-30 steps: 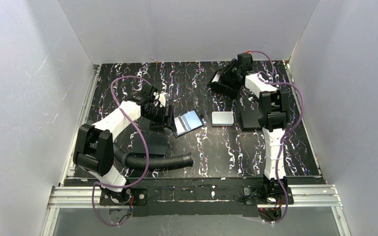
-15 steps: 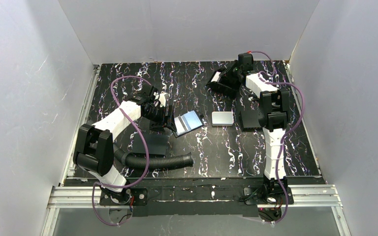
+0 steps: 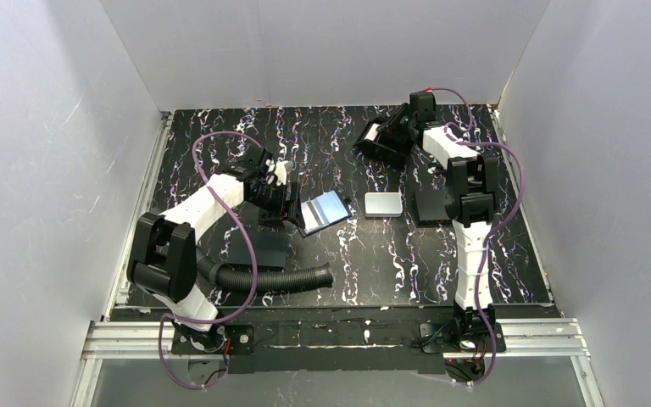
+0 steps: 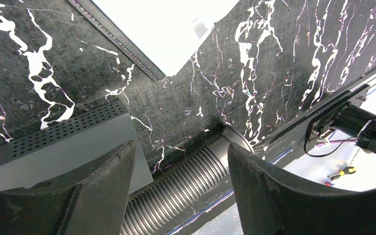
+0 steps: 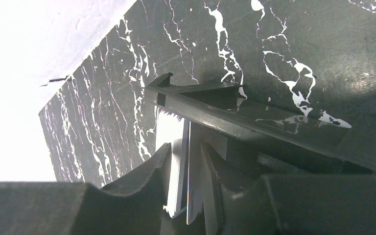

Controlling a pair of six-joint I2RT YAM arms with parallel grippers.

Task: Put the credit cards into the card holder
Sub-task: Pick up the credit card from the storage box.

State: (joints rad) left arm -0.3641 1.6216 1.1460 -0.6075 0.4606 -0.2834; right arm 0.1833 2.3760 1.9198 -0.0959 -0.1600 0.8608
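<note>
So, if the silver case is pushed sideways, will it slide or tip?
Probably slide: the silver case lies flat and low on the table, so tipping seems unlikely. Its smooth-looking shell and rounded corners may make it slippery to pinch.

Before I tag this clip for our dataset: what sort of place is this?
Likely a lab robot test cell: plain white walls box in a black marbled table, with a left arm and right arm bolted to a metal rail at its near edge.
</note>
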